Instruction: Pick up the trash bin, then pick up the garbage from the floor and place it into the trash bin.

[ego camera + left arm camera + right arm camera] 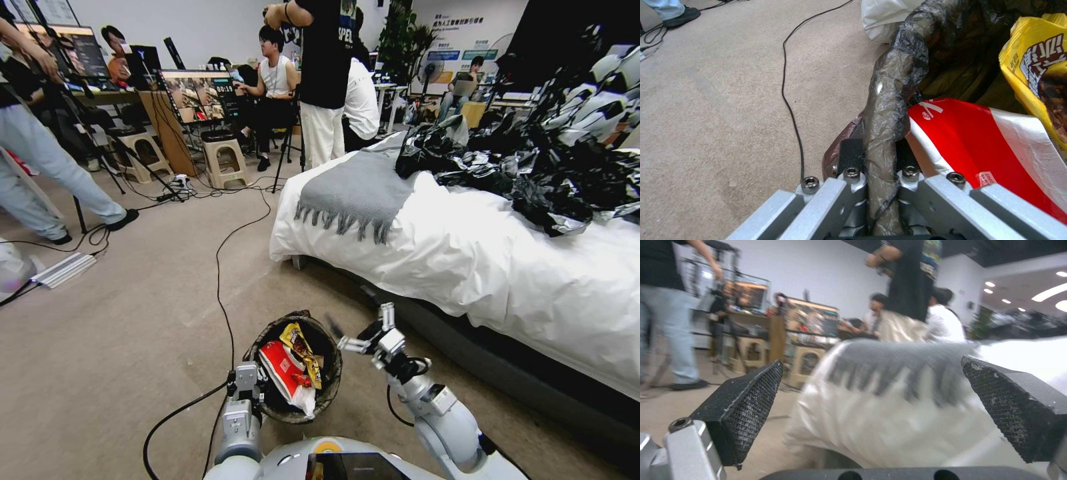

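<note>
The trash bin (265, 331), with its black bag liner over the rim, is in the lower middle of the head view, just in front of my base. Garbage lies inside it: a red and white wrapper (283, 370) and a yellow snack wrapper (301, 350). My left gripper (248, 388) is shut on the left rim. The left wrist view shows that gripper (878, 156) clamping the liner-covered rim (893, 83), with the red wrapper (978, 140) and yellow wrapper (1036, 66) beside it. My right gripper (364, 327) hangs open and empty just right of the bin, its pads (746, 406) wide apart.
A bed with a white sheet (467, 253) runs along the right, carrying a grey fringed throw (360, 187) and a heap of black plastic sheeting (547, 160). A black cable (220, 280) crosses the carpet. Stools (223, 160), tripods and people stand at the back left.
</note>
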